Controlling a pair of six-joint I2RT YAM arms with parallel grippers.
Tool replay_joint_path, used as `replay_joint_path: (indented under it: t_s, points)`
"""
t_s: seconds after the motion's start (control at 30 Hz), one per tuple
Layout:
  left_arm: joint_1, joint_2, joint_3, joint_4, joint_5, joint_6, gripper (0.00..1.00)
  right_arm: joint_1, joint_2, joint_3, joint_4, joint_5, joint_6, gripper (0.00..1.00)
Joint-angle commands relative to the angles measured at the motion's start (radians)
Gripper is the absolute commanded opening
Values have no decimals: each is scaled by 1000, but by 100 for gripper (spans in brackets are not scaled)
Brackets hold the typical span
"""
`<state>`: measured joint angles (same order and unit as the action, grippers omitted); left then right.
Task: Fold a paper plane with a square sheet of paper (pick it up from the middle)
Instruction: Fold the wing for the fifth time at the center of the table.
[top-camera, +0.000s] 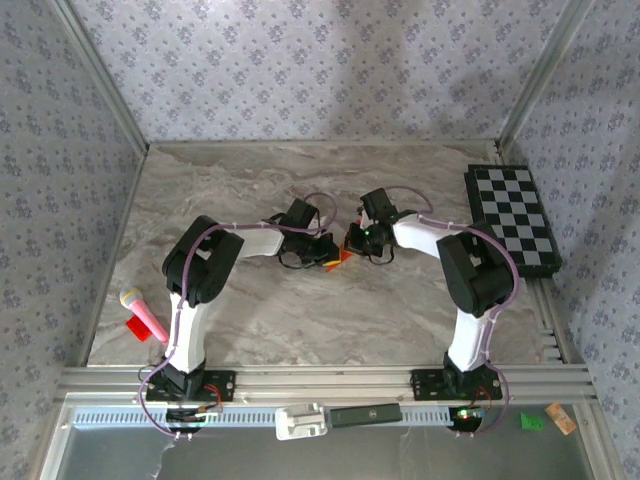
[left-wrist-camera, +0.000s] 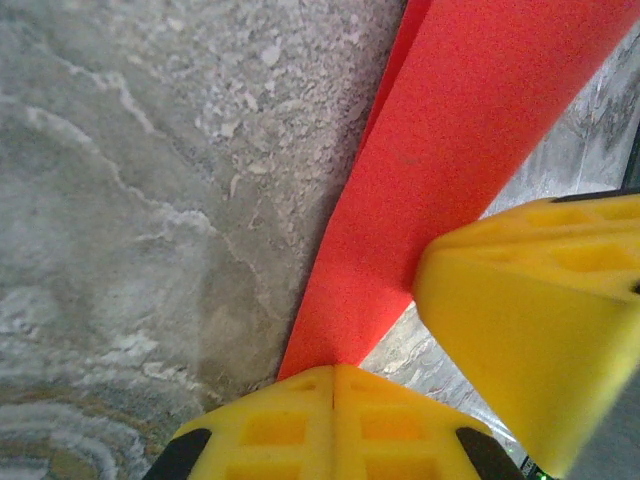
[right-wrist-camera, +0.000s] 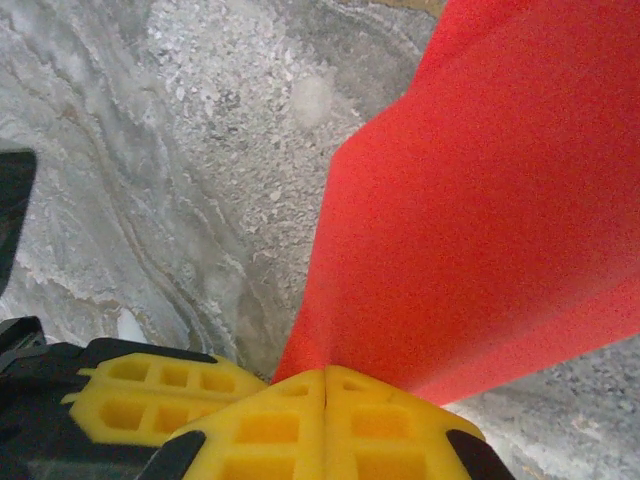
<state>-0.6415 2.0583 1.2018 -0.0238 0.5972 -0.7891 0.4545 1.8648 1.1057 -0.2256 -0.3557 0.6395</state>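
Though narrow, plain bright red paper (left-wrist-camera: 450, 150)

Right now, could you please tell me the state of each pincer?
Left pincer: closed, holding the red paper.
Right pincer: closed, holding the red paper too.

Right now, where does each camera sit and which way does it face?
Top external: high behind the bases, looking down at the table; both arms visible.
Left wrist: on the left arm, facing down at the red paper; its shut jaws show.
Right wrist: likewise, right arm, own shut jaws.
Wrist views share the paper.
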Motion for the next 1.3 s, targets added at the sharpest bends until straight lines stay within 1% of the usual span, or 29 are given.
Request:
replay_joint_path:
  t_s: [0.0, 0.17, 0.57, 0.87, 1.0, 1.07, 1.13, 1.27]
  points:
    - [-1, 37, -6, -67, -23, 24, 0, 8, 25, 29, -3, 0, 6, 0]
    - [-1, 35, -9, -71, -28, 22, 0, 6, 37, 21, -16, 21, 2, 0]
    - [-1, 36, -25, -78, -36, 17, 0, -66, 28, -39, 6, 47, 2, 0]
    - [-1, 31, -29, -82, -36, 20, 0, -93, 30, -52, 20, 49, 2, 0]
    - [0, 32, -27, -84, -37, 21, 0, -88, -7, -47, 55, 0, -2, 0]
    - [0, 32, -25, -87, -37, 23, 0, -75, -27, -31, 77, -47, -3, 0]
    - [-1, 33, -22, -91, -37, 25, 0, -56, -23, 5, 61, -73, -61, 0]
    - [-2, 32, -18, -95, -38, 27, 0, -19, 25, 55, 18, -30, -82, 0]
